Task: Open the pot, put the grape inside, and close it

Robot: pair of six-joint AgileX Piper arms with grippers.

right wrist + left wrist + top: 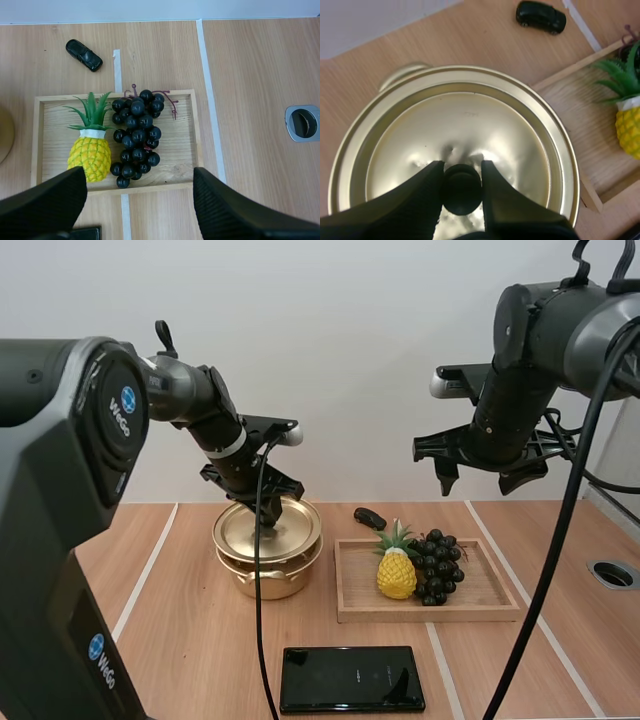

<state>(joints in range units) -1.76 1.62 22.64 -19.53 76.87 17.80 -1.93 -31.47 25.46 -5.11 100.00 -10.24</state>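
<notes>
While the left gripper (462,172) pinched the black knob (462,194) between its nearly closed fingers, the lid (470,115) hung just above the pot (268,578). Spread wide and gripping nothing, the right gripper (482,478) hung above the wooden tray (182,150), where the grapes (136,135) lay beside a toy pineapple (90,157).

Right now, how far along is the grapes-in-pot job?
Nothing is finished. The lid is just above the pot, and the left tool grips its knob, so opening is in hand. The grapes lie on the tray under the open right tool. Left: lift the lid clear, move grapes, close.
</notes>
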